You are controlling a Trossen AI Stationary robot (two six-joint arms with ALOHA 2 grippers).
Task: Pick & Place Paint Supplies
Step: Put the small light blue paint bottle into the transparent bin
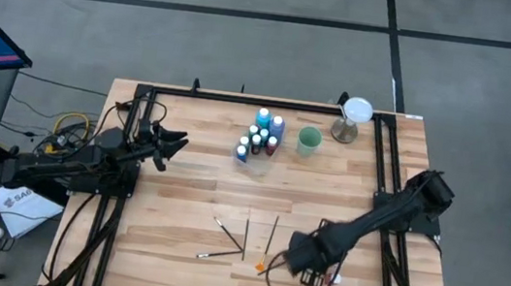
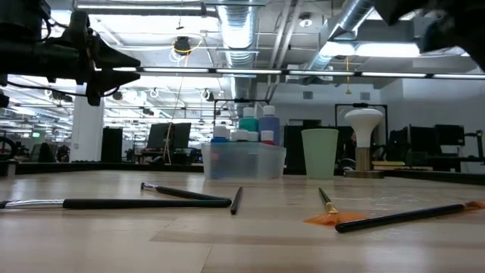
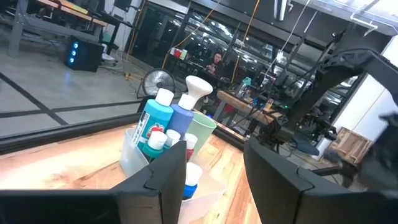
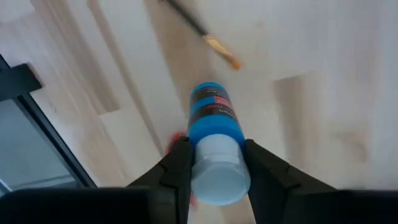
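Gripping a blue paint bottle by its white-capped end, the right gripper has both fingers pressed against its sides, above the near right part of the table, beside the scattered paintbrushes. Over at the far middle, the other paint bottles stand in the clear tray, the pale green cup just beside it. On the left side, the left gripper hangs above the wood, fingers parted and holding nothing
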